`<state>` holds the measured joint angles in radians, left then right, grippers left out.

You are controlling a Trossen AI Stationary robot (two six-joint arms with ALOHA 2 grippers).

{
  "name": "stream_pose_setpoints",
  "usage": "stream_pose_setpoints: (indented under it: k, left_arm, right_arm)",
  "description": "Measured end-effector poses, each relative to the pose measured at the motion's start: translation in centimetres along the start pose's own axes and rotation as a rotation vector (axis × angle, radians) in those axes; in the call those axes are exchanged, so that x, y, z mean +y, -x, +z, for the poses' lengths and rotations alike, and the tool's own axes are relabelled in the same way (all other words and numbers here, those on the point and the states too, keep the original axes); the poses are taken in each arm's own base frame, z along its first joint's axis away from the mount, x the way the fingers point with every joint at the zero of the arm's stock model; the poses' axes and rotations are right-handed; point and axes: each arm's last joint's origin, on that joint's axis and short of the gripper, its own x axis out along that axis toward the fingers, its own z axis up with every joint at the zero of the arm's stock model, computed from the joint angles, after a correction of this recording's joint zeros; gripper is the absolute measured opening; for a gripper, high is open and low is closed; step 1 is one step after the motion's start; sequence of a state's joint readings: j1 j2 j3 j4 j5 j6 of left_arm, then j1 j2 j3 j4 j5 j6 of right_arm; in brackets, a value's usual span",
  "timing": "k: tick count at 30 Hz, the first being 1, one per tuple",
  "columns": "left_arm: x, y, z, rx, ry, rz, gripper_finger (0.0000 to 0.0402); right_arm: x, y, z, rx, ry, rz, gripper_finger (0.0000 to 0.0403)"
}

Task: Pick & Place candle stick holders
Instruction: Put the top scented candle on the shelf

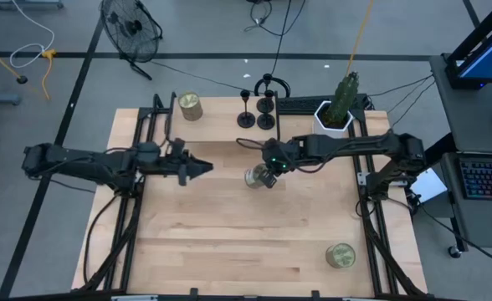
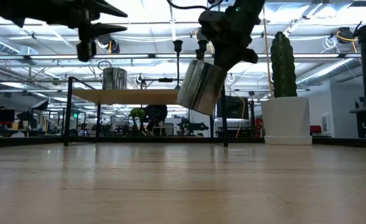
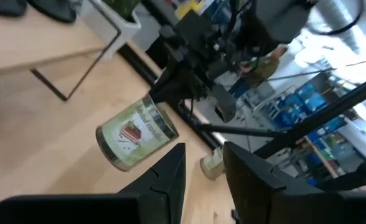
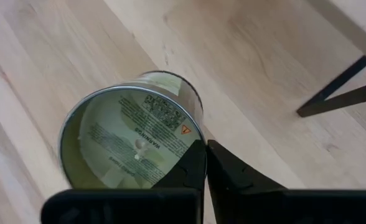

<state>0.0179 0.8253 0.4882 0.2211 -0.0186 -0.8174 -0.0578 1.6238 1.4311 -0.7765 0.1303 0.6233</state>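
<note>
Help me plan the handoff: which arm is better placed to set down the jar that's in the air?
The right. Its hand already grips the tilted jar above the table; the left hand hangs beside it, holding nothing.

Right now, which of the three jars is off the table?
The middle jar: the right end effector holds it tilted in the air. The jar on the shelf and the jar near the front right corner both stand.

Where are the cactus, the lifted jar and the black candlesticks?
Cactus (image 1: 344,94), high view, its green stem.
Jar (image 2: 201,86), low view, its side.
Candlesticks (image 1: 265,109), high view, middle holder's stem.
</note>
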Motion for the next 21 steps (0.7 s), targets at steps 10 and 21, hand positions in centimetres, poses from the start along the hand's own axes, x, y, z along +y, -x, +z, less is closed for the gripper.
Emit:
stream_pose_setpoints:
  k: [10,21]
  left_arm:
    - [-1.7,-4.3,-0.6,0.115,0.018,0.042,0.0113]
    - [-2.7,-8.3,-0.4,0.193,0.035,0.124,0.0113]
  right_arm:
    - [0.3,-0.6,0.2,-0.019,0.033,0.009,0.0]
    - [0.4,-0.6,0.4,-0.045,0.062,0.011,0.0]
